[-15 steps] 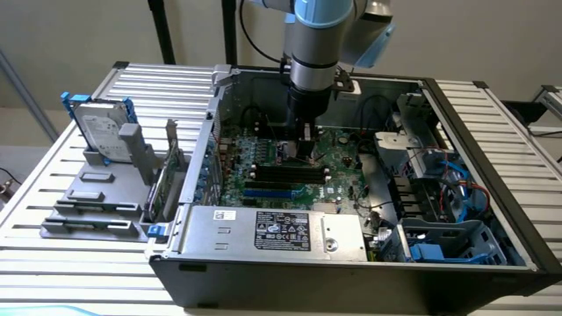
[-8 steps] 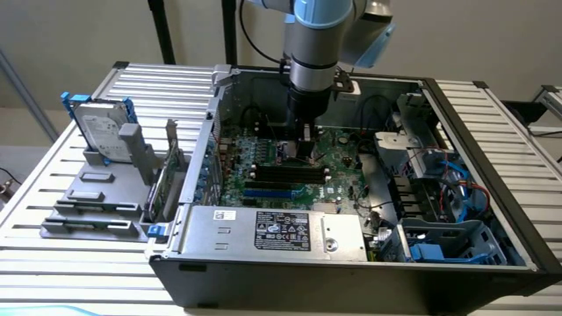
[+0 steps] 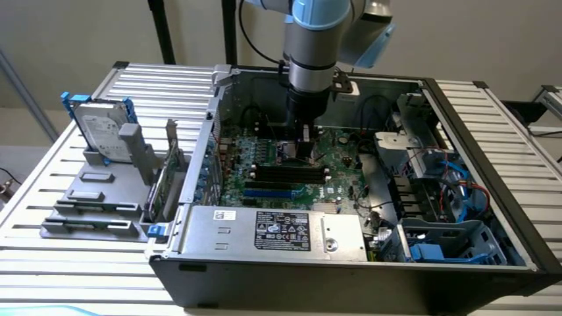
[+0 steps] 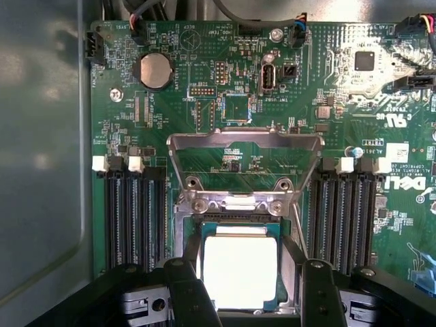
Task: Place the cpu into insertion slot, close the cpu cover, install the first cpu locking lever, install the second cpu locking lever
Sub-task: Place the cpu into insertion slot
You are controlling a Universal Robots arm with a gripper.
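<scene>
Cpu [image 4: 240, 272], pale and bright-faced, is seen lying flat inside the insertion slot [image 4: 238, 223], whose dark edge and silvery rim are visible around it. The cpu cover [image 4: 245, 141] is not closed: the thin silver frame is tilted up on its hinge at the far side of the slot from the gripper, and green board is seen through its cut-out middle. The gripper [image 4: 246, 269] is held low over the slot with its jaws set to the cpu's width, and the cpu is held between them. Its two black fingers [image 4: 184, 293] are placed one at each side of the cpu, and no clear gap is visible between the chip and either finger.

Long black memory slots [image 4: 133, 218] are set on both sides of the slot, and a round coin cell [image 4: 154, 70] is mounted further off on the green circuit board [image 4: 306, 88].

In the exterior view the arm [image 3: 314, 46] is pointed straight down into an open computer case [image 3: 351, 283], with the gripper [image 3: 305, 150] just above the board. A silver power supply [image 3: 281, 230] is fitted at the case's near edge. At the exterior view's left, a hard drive [image 3: 99, 128] is propped upright on the slatted tabletop [image 3: 35, 263]
</scene>
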